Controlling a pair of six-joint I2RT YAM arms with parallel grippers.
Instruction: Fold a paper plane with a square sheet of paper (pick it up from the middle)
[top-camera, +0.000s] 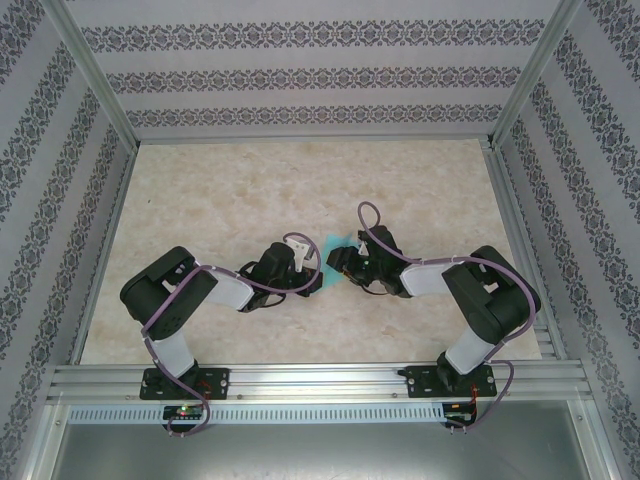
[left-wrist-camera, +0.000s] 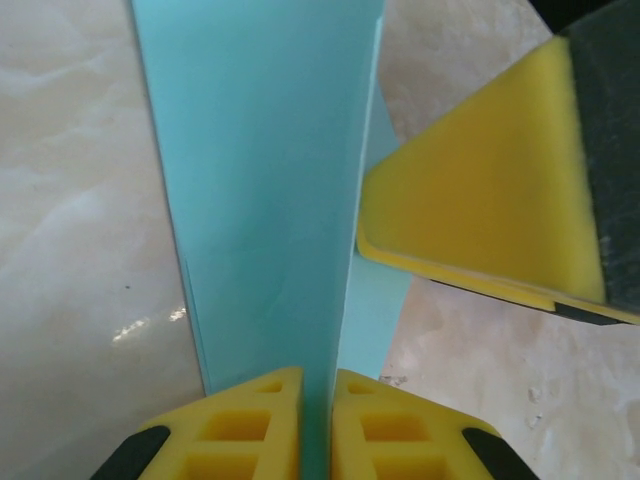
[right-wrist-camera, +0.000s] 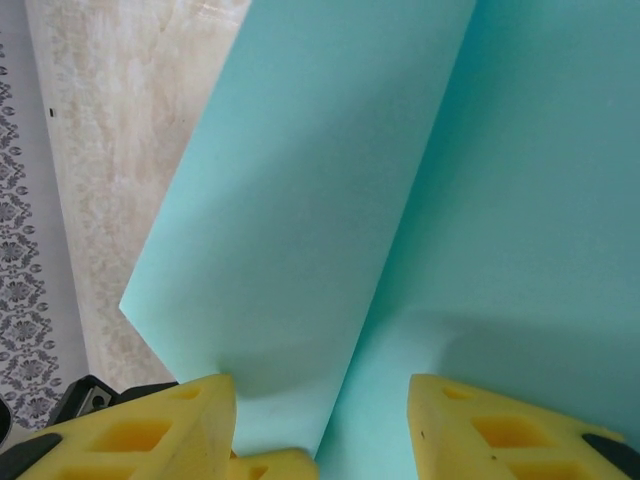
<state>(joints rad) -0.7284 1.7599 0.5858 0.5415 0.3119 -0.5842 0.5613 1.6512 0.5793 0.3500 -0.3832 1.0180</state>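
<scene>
Turquoise sheet, top external: the square sheet of paper (top-camera: 337, 243) sits mid-surface (top-camera: 220, 190). It is mostly covered by the two wrists, with one corner showing on its far side.
Left end effector, top external: the left end effector (top-camera: 308, 272) is at the sheet's left side; its grip is too small to read from here.
Right end effector, top external: the right end effector (top-camera: 346, 264) is at the sheet's right side, facing the left one and close to it.
Sheet, left wrist: a doubled panel of the sheet (left-wrist-camera: 260, 180) stands upright off the surface, with a lower flap lying flat to its right.
Left end effector, left wrist: the fingers (left-wrist-camera: 255, 420) are slightly apart around the near end of the upright panel, not yet pinching the sheet.
Neighbour, left wrist: one yellow pad (left-wrist-camera: 480, 200) of the right end effector hangs just beside the panel, apart from it.
Sheet, right wrist: a raised flap meets a flat layer along one crease line (right-wrist-camera: 400, 250).
Right end effector, right wrist: the fingers (right-wrist-camera: 470, 430) stand apart, straddling the crease without clamping it.
Done, judged: at least one lengthwise fold is in.
Left, judged: the pointed nose and the wings are yet to be made, so the task looks early to midway.
</scene>
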